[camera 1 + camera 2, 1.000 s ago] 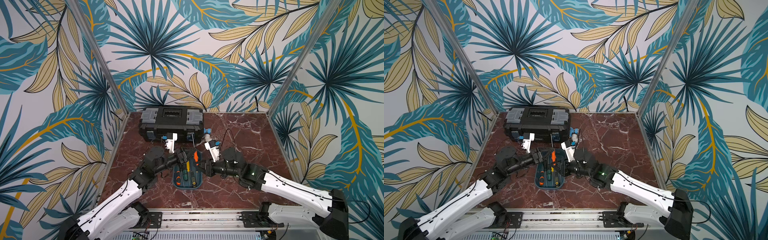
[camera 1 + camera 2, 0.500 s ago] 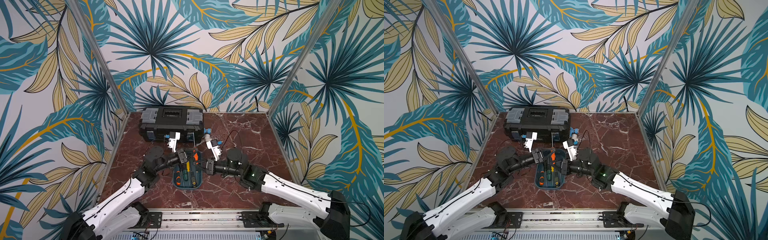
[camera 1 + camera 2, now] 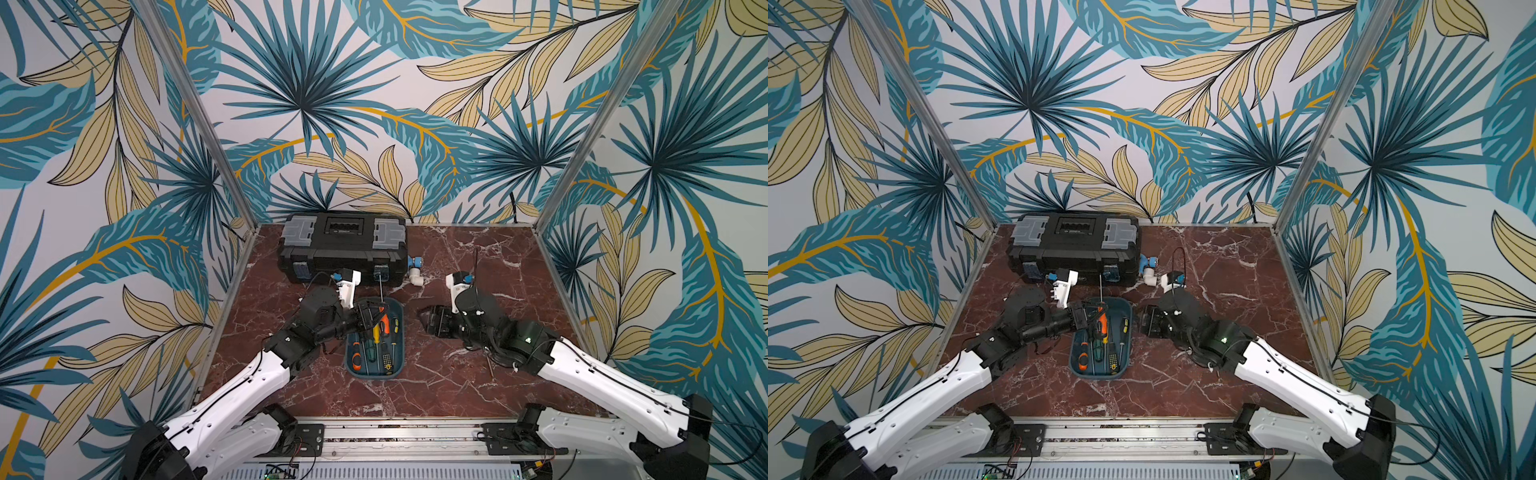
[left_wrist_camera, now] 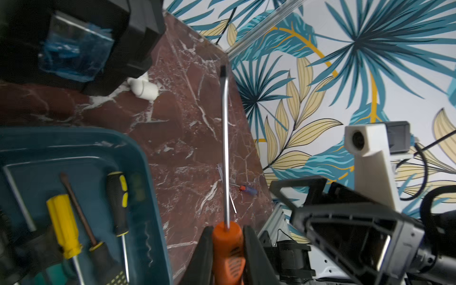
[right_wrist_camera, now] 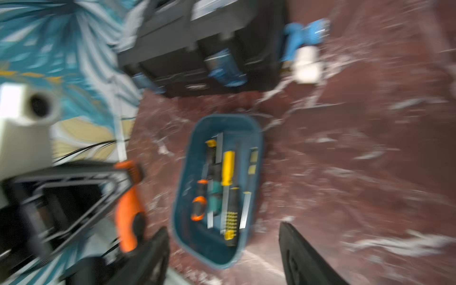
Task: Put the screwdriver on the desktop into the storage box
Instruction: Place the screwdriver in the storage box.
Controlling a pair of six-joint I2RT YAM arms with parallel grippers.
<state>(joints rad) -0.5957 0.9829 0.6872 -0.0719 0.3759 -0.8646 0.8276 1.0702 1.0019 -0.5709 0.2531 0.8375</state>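
1. Left wrist view: left gripper (image 4: 227,228) grasps the screwdriver (image 4: 228,246) by its orange handle.
2. It hangs over the storage box (image 3: 374,375) far end, shaft lengthwise, tip overhanging.
3. Beside the box, right gripper (image 3: 422,319) stands released, empty.

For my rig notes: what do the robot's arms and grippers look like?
The left arm and right arm: white shells, thin black cables, black joints. The left gripper and right gripper: black, angular, open-framed. White camera mounts at both wrists.
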